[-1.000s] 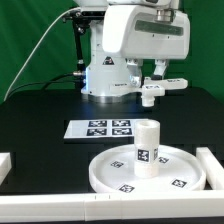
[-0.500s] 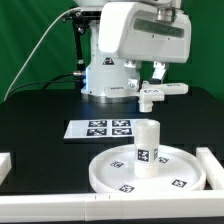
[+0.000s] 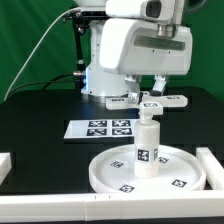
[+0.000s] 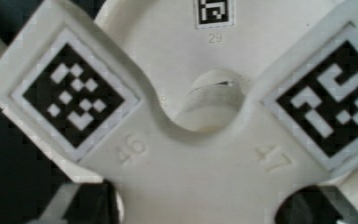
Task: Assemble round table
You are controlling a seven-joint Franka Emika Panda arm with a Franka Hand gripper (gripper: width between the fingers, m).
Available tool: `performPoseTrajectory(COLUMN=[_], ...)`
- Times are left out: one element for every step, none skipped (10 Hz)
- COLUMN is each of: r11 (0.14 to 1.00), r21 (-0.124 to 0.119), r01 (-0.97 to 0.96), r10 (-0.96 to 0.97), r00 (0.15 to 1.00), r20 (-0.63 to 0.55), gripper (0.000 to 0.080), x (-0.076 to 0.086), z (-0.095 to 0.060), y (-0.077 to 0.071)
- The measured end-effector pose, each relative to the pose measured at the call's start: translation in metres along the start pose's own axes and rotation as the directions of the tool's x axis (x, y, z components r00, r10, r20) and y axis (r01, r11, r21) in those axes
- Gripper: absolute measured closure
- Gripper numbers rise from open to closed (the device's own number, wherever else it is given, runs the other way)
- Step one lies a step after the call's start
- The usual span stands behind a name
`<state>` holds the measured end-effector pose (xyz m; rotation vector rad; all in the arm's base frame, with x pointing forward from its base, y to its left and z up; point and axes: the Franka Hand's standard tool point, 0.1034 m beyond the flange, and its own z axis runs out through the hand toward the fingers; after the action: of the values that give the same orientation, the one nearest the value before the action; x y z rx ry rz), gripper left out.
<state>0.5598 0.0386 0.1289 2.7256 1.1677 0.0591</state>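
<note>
The white robot arm (image 3: 108, 62) has smooth, rounded plastic housings. Its big boxy white wrist block (image 3: 150, 50) bears a grey panel, and a dark part (image 3: 153, 8) shows at a joint above. A thin pale cable (image 3: 40, 45) arcs toward the arm. The fingertips (image 4: 69, 205) are dark and rounded.

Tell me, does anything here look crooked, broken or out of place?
Nothing stands out. The leg stands upright in the hub of the disc, and the cross base hangs about level above it in the jaws. No damage shows.
</note>
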Motion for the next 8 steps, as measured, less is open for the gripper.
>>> performPoseTrajectory(r11=[1.0,1.0,1.0,0.999,0.998,0.998,0.998,0.998], r21=[0.003,0.007,0.008,0.008,0.008,0.007,0.007,0.007], r01=[-0.01,-0.016,-0.03,-0.047,-0.058,-0.06,-0.06,-0.06], r10=[0.01,0.015,0.03,0.047,0.058,0.06,0.06,0.06], r00=[1.0,1.0,0.999,0.999,0.998,0.998,0.998,0.998], r20=[0.008,0.015,0.018,0.019,0.019,0.019,0.019,0.019], gripper=[0.0364,0.0364,0.0364,0.0364,0.0364,0.0364,0.0364,0.0364], x=[-0.0006,-0.0006,-0.0001,-0.0002,-0.0001,-0.0003,-0.0003,-0.0003], z=[0.0046,0.0107,0.014,0.0144,0.0144,0.0143,0.0143,0.0143], y=[-0.0026,-0.0065,-0.009,-0.009,-0.0091,-0.0088,-0.0087,-0.0087])
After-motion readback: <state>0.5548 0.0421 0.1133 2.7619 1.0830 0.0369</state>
